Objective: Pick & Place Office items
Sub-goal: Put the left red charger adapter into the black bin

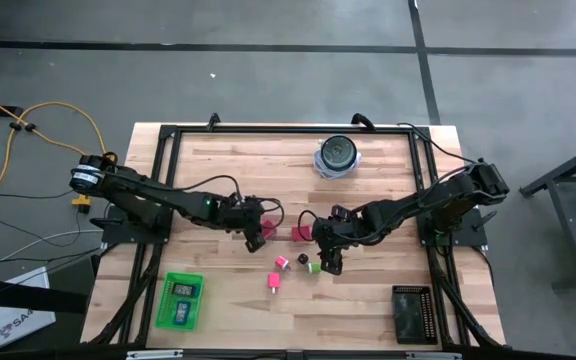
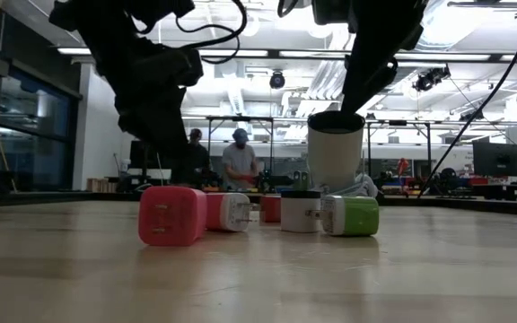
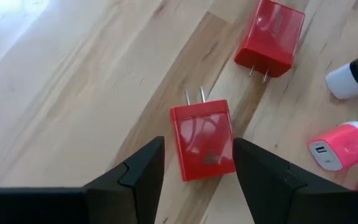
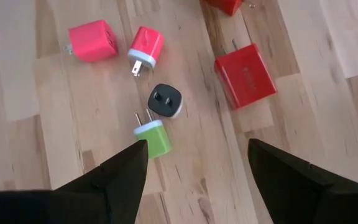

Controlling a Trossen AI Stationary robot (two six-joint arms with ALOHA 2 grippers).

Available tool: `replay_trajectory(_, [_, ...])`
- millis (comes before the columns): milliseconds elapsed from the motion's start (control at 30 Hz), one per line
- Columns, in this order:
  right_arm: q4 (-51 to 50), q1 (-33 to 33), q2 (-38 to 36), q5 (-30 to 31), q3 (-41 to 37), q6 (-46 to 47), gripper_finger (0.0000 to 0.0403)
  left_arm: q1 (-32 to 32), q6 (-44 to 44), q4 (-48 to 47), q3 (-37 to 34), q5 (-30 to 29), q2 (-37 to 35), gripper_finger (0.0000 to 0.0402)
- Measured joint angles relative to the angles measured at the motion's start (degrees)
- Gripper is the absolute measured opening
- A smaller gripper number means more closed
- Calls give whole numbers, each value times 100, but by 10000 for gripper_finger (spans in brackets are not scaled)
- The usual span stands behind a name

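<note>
Left end effector [image 3: 194, 163]: fingers parted, nothing gripped. It hangs low over the desk [image 1: 238, 160] near its middle, with one finger on each side of a red charger block [image 3: 202, 138]. In the left wrist view a sliver of wood shows between each finger and the block's flanks, so no contact is judged yet.

Red charger block: lies flat on its broad face, directly ahead of and partly between the fingers. Its long axis runs along the line of the fingers, with the prongs pointing away from the wrist. The two long sides therefore face the finger pads, which suits a plain squeeze across its width.

Second red charger block [image 3: 270, 37]: lies flat, farther out and apart from the first, prongs turned back toward it.

Right end effector [image 4: 196, 163]: fingers spread wide, empty. It hovers over the loose cluster just right of centre. The green charger [image 4: 154, 138] lies nearest, just ahead of one finger, with the black plug [image 4: 165, 101] beyond it. The pink cube [image 4: 93, 40] and the pink-and-white charger [image 4: 145, 47] lie farther out.

Nearer arm: for the centred red block, the left; for the green and black pieces, the right.
</note>
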Motion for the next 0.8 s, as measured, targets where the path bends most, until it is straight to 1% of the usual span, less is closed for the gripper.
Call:
replay_trajectory(133, [-11, 0, 0, 1, 0, 1, 264, -62, 192, 7, 0, 1, 0, 194])
replay_trajectory(367, [-121, 0, 0, 2, 0, 0, 264, -192, -199, 6, 0, -9, 0, 217])
replay_trajectory(700, [-607, 0, 0, 13, 0, 17, 264, -334, -206, 4, 0, -36, 0, 280])
replay_trajectory(800, [-610, 18, 0, 13, 0, 20, 264, -332, -245, 11, 0, -39, 78, 291])
